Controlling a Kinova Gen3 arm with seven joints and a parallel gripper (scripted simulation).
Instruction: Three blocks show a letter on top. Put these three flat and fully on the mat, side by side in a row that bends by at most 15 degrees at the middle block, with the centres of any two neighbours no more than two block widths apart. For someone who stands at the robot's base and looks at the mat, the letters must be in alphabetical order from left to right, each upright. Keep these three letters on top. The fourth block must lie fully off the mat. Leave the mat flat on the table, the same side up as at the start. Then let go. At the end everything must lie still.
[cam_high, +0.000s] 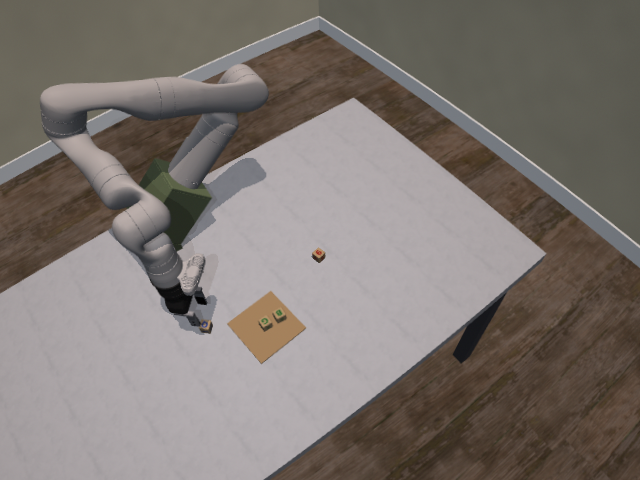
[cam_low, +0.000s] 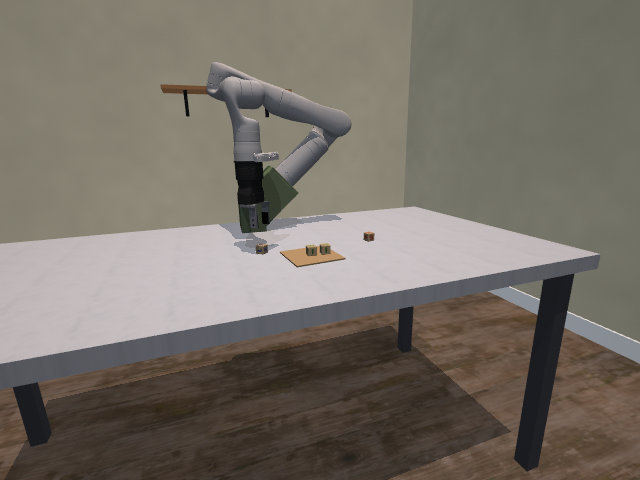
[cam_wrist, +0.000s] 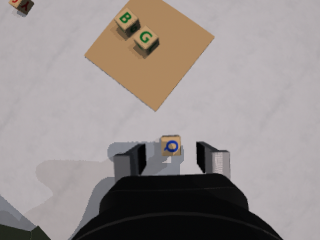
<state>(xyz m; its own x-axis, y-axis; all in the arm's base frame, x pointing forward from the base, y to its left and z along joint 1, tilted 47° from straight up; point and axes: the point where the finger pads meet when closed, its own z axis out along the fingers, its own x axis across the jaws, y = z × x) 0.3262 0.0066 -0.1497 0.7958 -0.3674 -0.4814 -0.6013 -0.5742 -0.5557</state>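
Fingers (cam_high: 200, 297) (cam_low: 265, 212) wide apart, gripping nothing, above the table (cam_high: 387, 258) (cam_low: 206, 289) (cam_wrist: 260, 100); blue-lettered block (cam_high: 206, 326) (cam_low: 262, 249) (cam_wrist: 171, 145) lower down, near them; mat (cam_high: 248, 325) (cam_low: 310, 260) (cam_wrist: 165, 75) beyond it, bearing G block (cam_high: 265, 323) (cam_low: 311, 250) (cam_wrist: 146, 40) and B block (cam_high: 279, 314) (cam_low: 324, 249) (cam_wrist: 127, 21); red-marked block (cam_high: 318, 254) (cam_low: 368, 236) (cam_wrist: 22, 5) farthest from the fingers, off the mat

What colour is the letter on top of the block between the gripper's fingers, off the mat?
Blue; the wrist view shows it best.
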